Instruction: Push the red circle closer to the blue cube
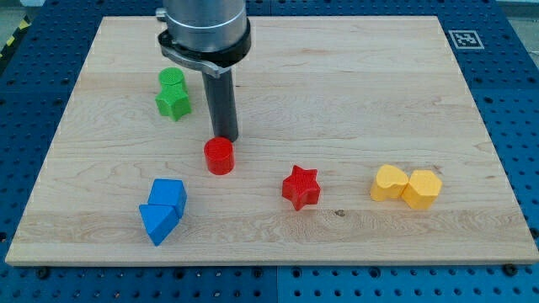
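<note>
On the wooden table, near its middle-left, stood the red circle, a short upright cylinder.

- Tip: lower end of the dark rod, set just above the red circle toward the view's top, touching it or very nearly so; actual contact could not be told. No pincer was fitted to the arm, so no released or clenched state applied.
- Blue cube: below and left of the red circle, near but apart from it.
- Blue triangle: touching the blue cube at its lower left side, close to the table's bottom edge.
- Green circle and green star: paired at the view's upper left, touching, the star on the lower side.
- Red star: right of the red circle and slightly lower, well apart.
- Two yellow blocks, left and right: side by side and touching at the view's right, the left one a heart, the right one a hexagon.
</note>
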Available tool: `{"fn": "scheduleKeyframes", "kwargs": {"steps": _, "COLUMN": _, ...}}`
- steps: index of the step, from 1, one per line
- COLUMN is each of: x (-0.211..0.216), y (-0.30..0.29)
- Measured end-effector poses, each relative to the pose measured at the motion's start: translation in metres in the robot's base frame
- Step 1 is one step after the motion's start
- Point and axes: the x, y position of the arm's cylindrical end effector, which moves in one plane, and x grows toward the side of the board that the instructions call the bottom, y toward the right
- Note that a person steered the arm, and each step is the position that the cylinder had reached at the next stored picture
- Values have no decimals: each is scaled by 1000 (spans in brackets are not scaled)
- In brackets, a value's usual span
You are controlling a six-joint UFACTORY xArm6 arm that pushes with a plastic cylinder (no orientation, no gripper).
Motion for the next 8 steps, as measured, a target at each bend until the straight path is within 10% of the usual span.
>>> {"fn": "scheduleKeyframes", "kwargs": {"steps": 8, "x": 50, "y": 31}}
